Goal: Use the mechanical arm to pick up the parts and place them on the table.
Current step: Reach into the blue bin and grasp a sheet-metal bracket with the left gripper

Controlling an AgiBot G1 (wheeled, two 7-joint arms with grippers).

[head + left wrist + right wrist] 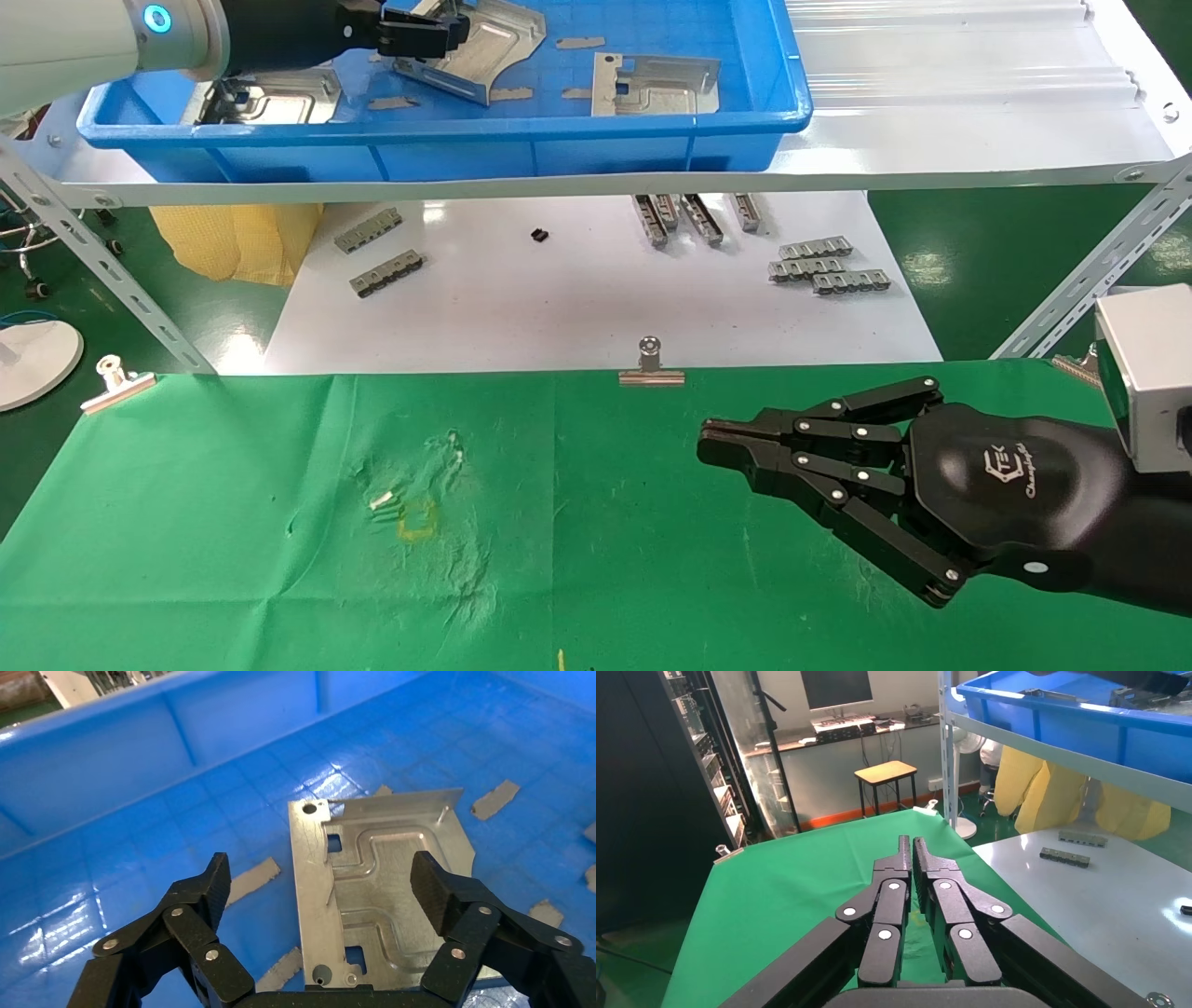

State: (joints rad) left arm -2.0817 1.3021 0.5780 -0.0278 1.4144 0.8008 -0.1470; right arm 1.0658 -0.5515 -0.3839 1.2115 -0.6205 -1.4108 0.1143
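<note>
Our left pincer (320, 903) hangs wide open over 1 part (383, 888) in the blue bin (596, 140), holding nothing; next we close. The right pincer (717, 445) rests closed and empty over the green worktop (233, 559).

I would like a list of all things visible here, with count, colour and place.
parts: three, shiny metal, in the bin
bin: one, blue, on the shelf
shelf: one, white
slotted strips: several, grey, on the white board
white board: one, under the shelf
clips: three, silver, at the table's far edge
table: one, green cloth
left gripper: black, open over a part in the bin
right gripper: black, shut, above the table
</note>
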